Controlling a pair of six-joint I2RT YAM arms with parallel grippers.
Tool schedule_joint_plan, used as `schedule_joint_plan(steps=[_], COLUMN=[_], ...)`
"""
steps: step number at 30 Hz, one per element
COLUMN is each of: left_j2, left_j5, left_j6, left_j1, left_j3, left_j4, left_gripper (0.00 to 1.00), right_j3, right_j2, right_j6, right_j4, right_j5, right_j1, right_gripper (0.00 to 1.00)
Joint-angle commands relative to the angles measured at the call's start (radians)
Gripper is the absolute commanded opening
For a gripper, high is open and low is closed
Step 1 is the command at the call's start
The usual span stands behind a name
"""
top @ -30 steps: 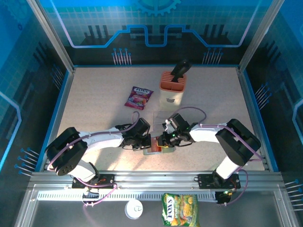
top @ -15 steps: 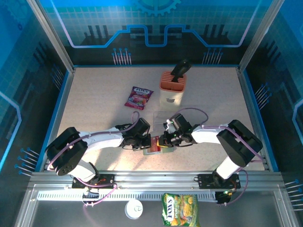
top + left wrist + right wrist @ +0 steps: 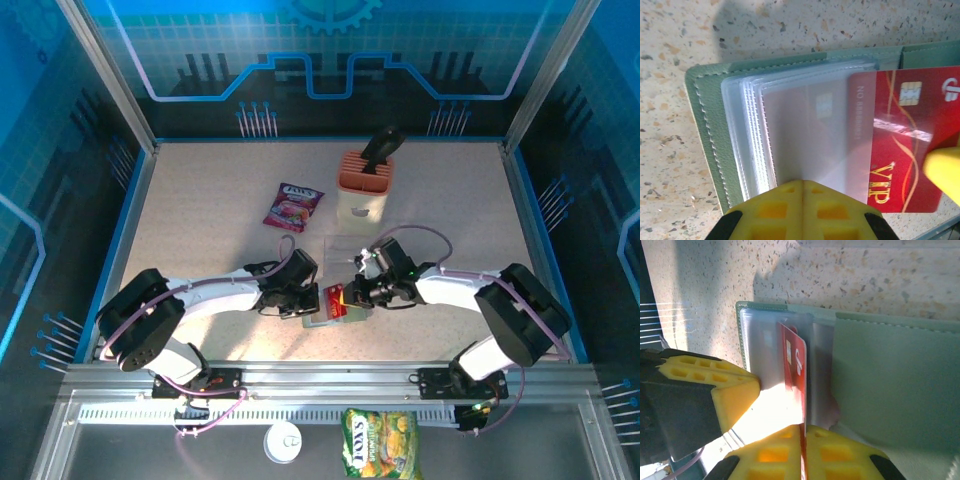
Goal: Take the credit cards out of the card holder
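Note:
The grey-green card holder (image 3: 704,125) lies open on the table between the two arms, its clear sleeves facing up. A red credit card (image 3: 900,150) with gold "VIP" lettering sticks about halfway out of a sleeve toward the right. My left gripper (image 3: 802,183) is shut, its tips pressing on the near edge of the clear sleeves. My right gripper (image 3: 804,428) is shut on the edge of the red card (image 3: 796,365), seen edge-on beside the holder's green panel (image 3: 890,385). From above, the left gripper (image 3: 311,300), the card (image 3: 337,298) and the right gripper (image 3: 354,297) sit in a row.
A peach slotted block (image 3: 362,186) with a dark tool in it stands behind, with a purple snack packet (image 3: 293,207) to its left. A clear flat sheet (image 3: 350,245) lies just behind the right gripper. A green-yellow packet (image 3: 379,445) lies off the table at the front.
My right gripper has shut on the red card and drawn it to the right, further out of the sleeve. The left gripper has stayed put on the holder.

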Motion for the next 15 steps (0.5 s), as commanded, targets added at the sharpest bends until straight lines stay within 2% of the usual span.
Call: schedule_joint_plan(steps=[1,8,15], left_j2=[0.006,0.003,-0.003], left_j5=[-0.032,-0.042,-0.049], left_j6=[0.013,0.019,0.027], left_j1=[0.003,0.004,0.005], left_j3=[0.019,0.048,0.083], left_j4=[-0.073,-0.073,-0.085], left_gripper=[0.00,0.00,0.00], right_j3=[0.003,0.062,0.111], right_j2=[-0.047,-0.115,-0.140], right_j6=[-0.058,-0.114,-0.179], right_j4=[-0.109,-0.226,-0.298], right_j5=[0.033,0.064,0.079], right_j1=[-0.021,-0.021,-0.021], right_gripper=[0.09,0.08,0.02])
